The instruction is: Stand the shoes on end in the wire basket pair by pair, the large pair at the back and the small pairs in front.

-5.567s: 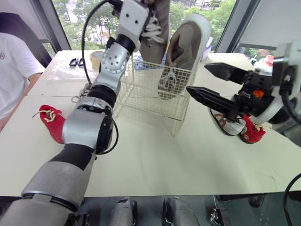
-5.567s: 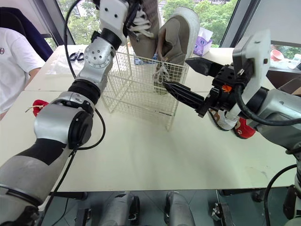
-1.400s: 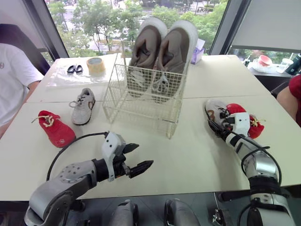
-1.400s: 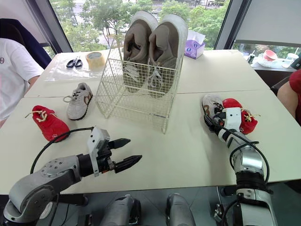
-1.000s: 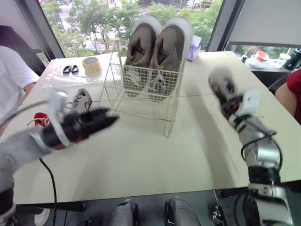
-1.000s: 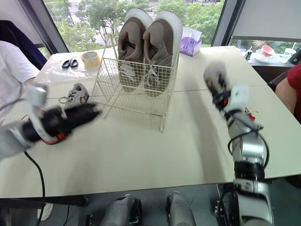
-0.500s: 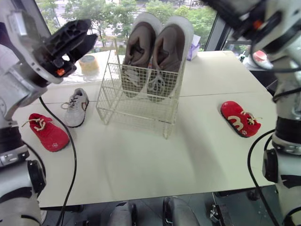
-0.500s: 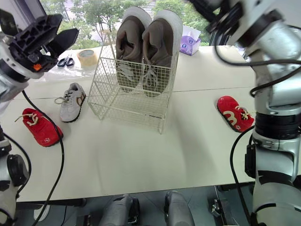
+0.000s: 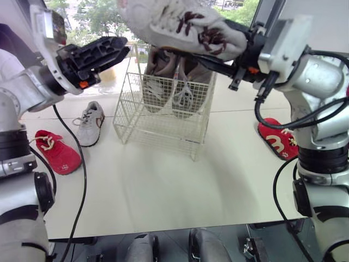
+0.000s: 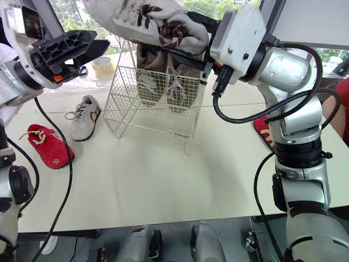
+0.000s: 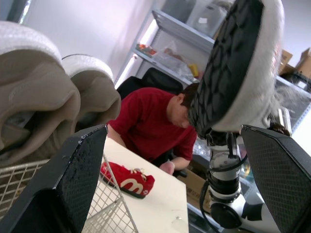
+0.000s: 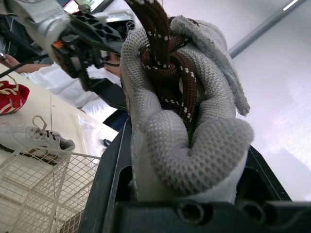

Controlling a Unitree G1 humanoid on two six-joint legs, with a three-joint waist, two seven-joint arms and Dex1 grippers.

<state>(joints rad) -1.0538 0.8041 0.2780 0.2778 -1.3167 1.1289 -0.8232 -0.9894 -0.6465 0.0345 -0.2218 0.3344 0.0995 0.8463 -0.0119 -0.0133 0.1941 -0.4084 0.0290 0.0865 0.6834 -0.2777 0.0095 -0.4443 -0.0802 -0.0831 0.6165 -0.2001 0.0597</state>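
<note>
My right gripper is shut on a small grey shoe with brown laces, held sideways in the air above the wire basket. In the right wrist view the shoe sits between the fingers. The large taupe pair stands on end at the back of the basket. My left gripper hovers open and holds nothing, to the left of the basket's top. The matching grey shoe and a red shoe lie on the table left of the basket. Another red shoe lies on the right.
A roll of tape sits at the back left of the white table. A person in a red shirt sits at the table's right side, and a person in white is at the far left edge.
My right arm has swung in over the basket carrying the grey shoe. The left gripper has shifted slightly towards the basket. The camera view has moved a little.
</note>
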